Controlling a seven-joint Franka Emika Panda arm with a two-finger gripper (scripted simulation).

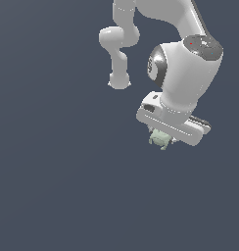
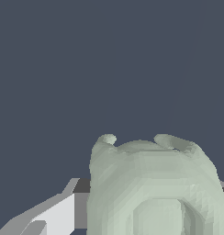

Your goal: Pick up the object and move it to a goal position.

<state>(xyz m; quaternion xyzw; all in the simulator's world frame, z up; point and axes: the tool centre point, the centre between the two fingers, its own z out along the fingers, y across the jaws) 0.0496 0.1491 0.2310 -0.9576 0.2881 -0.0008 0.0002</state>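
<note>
Pale grey-green object [image 2: 155, 193] fills the near part of the wrist view, pressed right up against the lens: rounded top, two small nubs poking out along its upper edge, a squarish recessed face below. One of my fingers [image 2: 54, 215] shows beside it as a light grey wedge with a darker strip behind, touching the object's side. The other finger is hidden behind the object's bulk, apart from a thin grey sliver at the edge.

Exterior view: my gripper [image 1: 163, 137] hangs under the white wrist housing, pointing down. The object [image 1: 159, 139] sits directly beneath the hand body, between my jaws, tiny against the hand. Only its lower part and a couple of nubs stick out below. My jaws are closed onto it, gripping it from both sides; it touches nothing else that I can see.

Arm [image 1: 180, 63] rises from the hand toward the top of the exterior view, then bends over to the exterior view's left, with its fixed base standing behind.

Background [image 1: 53, 171] is flat, dark blue-grey all round. A faint, lighter line can be told in it, slanting through the upper right of the wrist view.
</note>
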